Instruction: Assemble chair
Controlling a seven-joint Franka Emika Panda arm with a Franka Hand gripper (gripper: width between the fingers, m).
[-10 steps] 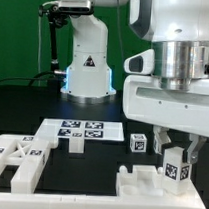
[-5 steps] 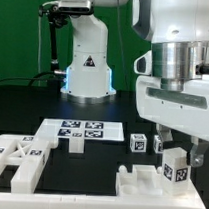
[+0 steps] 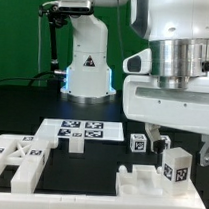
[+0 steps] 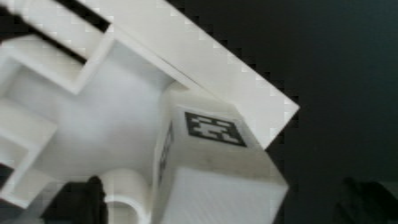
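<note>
The chair is in loose white tagged pieces. A cube-ended post (image 3: pixel 174 167) stands upright on a stepped white piece (image 3: pixel 143 181) at the front of the exterior view's right. My gripper (image 3: pixel 178 147) hangs right over the post, open, with one finger on each side and a gap to both. The wrist view is filled from close up by the post's tagged face (image 4: pixel 215 130) and the white piece under it (image 4: pixel 71 110). A slotted block (image 3: pixel 19 157) lies at the front of the exterior view's left. A small tagged cube (image 3: pixel 139 144) sits behind the stepped piece.
The marker board (image 3: pixel 83 131) lies flat between the slotted block and the small cube. The arm's white base (image 3: pixel 90 67) stands behind it, with a camera stand (image 3: pixel 52 34) beside it. The table is black.
The jaws have spread from a grip on the post to wide open. The post stays standing on the stepped piece. The hand has hardly moved.
</note>
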